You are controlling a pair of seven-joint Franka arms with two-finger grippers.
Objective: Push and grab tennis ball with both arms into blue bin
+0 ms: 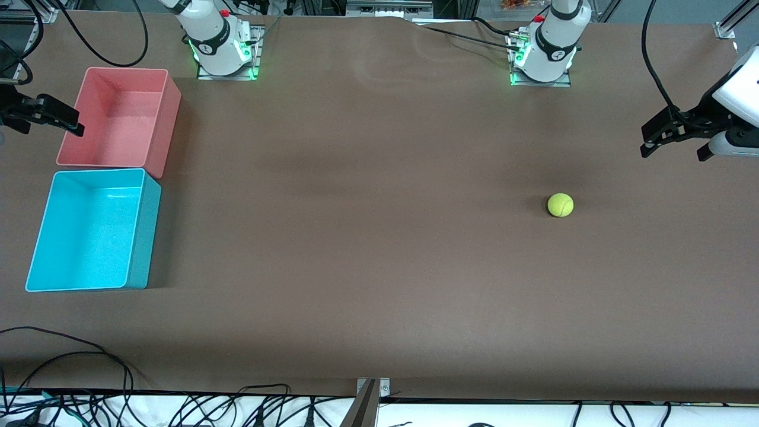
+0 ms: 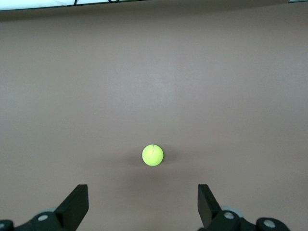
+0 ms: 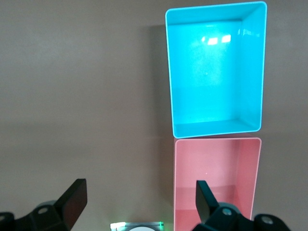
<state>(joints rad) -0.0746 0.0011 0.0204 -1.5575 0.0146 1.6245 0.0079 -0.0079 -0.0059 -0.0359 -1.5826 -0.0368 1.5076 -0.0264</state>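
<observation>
The tennis ball [image 1: 560, 204] is a small yellow-green ball lying on the brown table toward the left arm's end. In the left wrist view the tennis ball [image 2: 152, 155] lies a short way ahead of the open, empty left gripper [image 2: 143, 204]. The left gripper [image 1: 676, 148] hovers high over the table at that end, well apart from the ball. The blue bin [image 1: 89, 237] stands empty at the right arm's end. The right gripper [image 1: 53, 121] hangs open and empty beside the pink bin. The right wrist view has the blue bin [image 3: 211, 77] ahead of the right gripper [image 3: 139, 199].
An empty pink bin [image 1: 121, 115] stands against the blue one, farther from the front camera; the pink bin [image 3: 216, 183] also shows in the right wrist view. The arm bases [image 1: 222, 50] [image 1: 542, 56] glow green at the table's back. Cables [image 1: 89, 367] trail along the front edge.
</observation>
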